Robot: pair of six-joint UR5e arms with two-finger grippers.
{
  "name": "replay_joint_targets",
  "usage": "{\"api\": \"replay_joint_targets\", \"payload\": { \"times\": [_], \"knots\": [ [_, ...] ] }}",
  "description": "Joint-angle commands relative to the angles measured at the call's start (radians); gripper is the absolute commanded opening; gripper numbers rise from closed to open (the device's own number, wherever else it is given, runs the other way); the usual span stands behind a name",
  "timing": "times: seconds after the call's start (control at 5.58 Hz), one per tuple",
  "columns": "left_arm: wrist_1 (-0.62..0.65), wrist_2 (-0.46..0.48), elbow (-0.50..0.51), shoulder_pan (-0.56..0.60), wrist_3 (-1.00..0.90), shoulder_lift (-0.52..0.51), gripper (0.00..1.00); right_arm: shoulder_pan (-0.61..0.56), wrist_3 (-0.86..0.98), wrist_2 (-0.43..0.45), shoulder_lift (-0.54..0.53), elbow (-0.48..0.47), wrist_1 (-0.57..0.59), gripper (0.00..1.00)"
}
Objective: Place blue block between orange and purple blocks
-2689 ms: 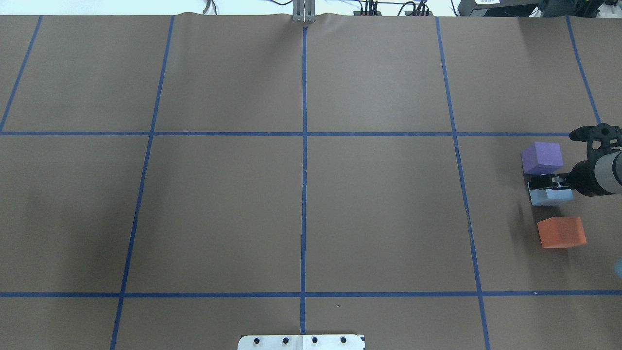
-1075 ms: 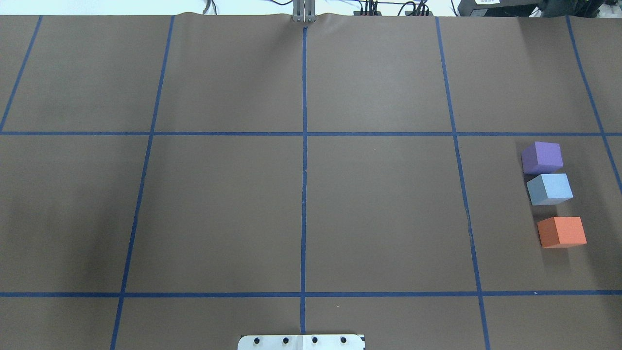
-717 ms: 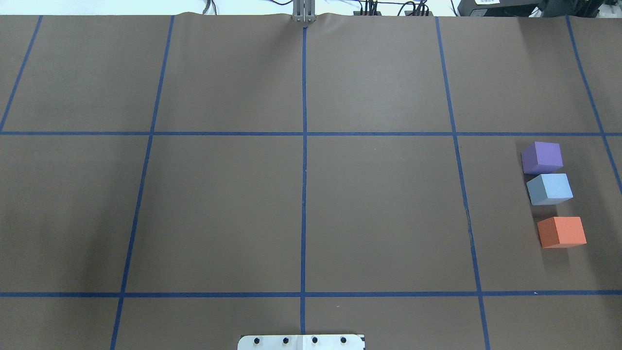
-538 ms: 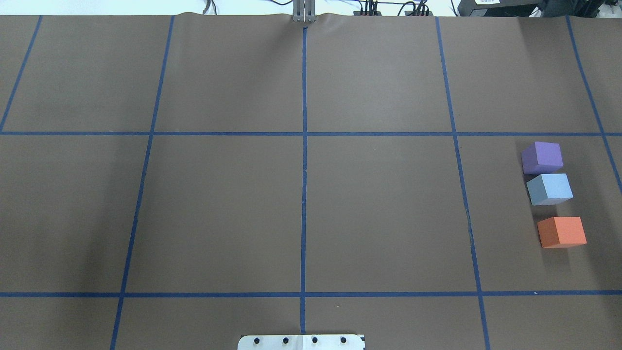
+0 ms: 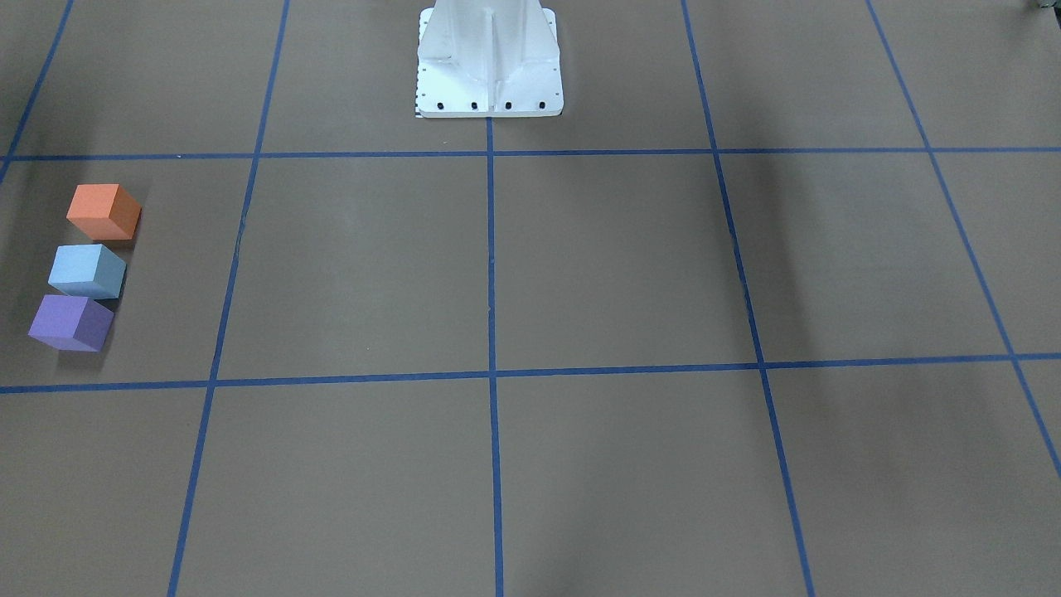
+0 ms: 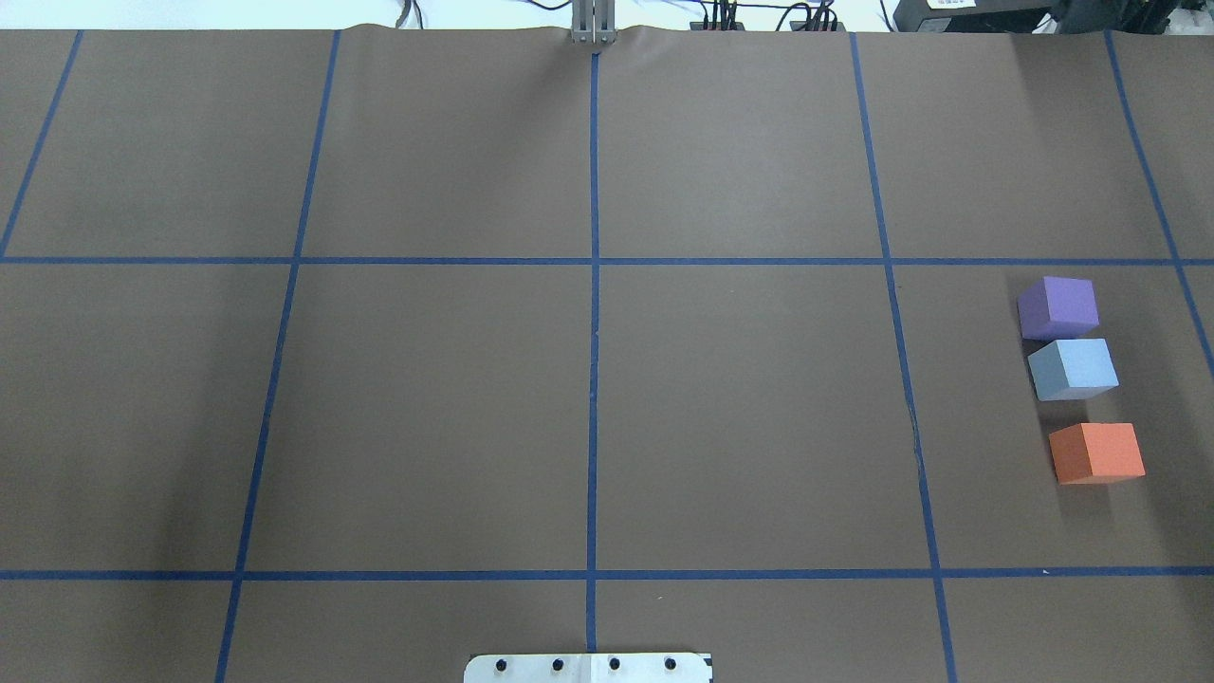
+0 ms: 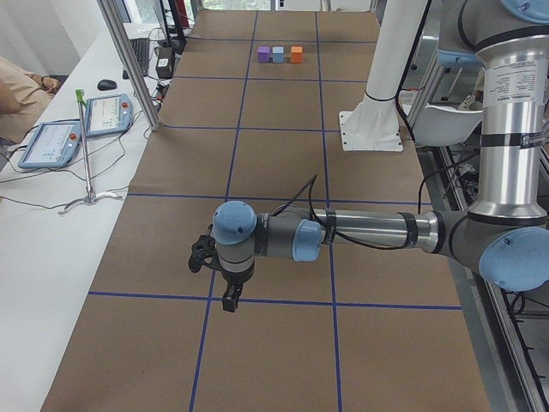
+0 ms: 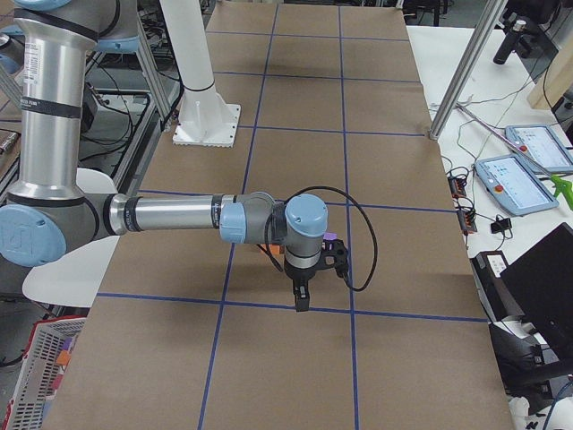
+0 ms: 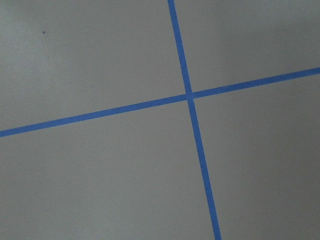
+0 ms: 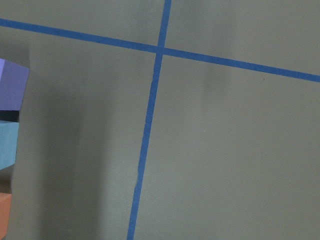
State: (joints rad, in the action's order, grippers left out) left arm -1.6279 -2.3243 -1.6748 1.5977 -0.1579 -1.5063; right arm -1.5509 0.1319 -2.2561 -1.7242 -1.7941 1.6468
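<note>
The blue block (image 6: 1073, 368) sits on the table between the purple block (image 6: 1058, 306) and the orange block (image 6: 1096, 452). It is close to the purple one, with a wider gap to the orange one. The same row shows in the front-facing view: orange (image 5: 103, 211), blue (image 5: 85, 270), purple (image 5: 70, 322). My right gripper (image 8: 301, 301) shows only in the exterior right view, raised beside the blocks; I cannot tell if it is open. My left gripper (image 7: 229, 300) shows only in the exterior left view, far from the blocks; I cannot tell its state either.
The brown table cover (image 6: 588, 408) carries a grid of blue tape lines. The white robot base (image 5: 489, 62) stands at the table's near edge. Tablets and cables lie on the side bench (image 7: 60, 137).
The right gripper, which was at the blue block 2.7 s ago, has left the overhead view. The three blocks have not moved over the last second.
</note>
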Motion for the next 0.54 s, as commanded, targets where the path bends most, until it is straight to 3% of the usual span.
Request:
{"api": "replay_joint_targets", "payload": {
  "times": [0.0,0.36],
  "knots": [
    [0.000,0.005,-0.013,-0.001,-0.002,0.005,1.00,0.000,0.000,0.000,0.000,0.002,-0.001,1.00],
    [0.000,0.005,-0.016,-0.001,0.003,0.006,1.00,0.000,0.000,-0.002,0.002,0.002,-0.005,1.00]
  ]
}}
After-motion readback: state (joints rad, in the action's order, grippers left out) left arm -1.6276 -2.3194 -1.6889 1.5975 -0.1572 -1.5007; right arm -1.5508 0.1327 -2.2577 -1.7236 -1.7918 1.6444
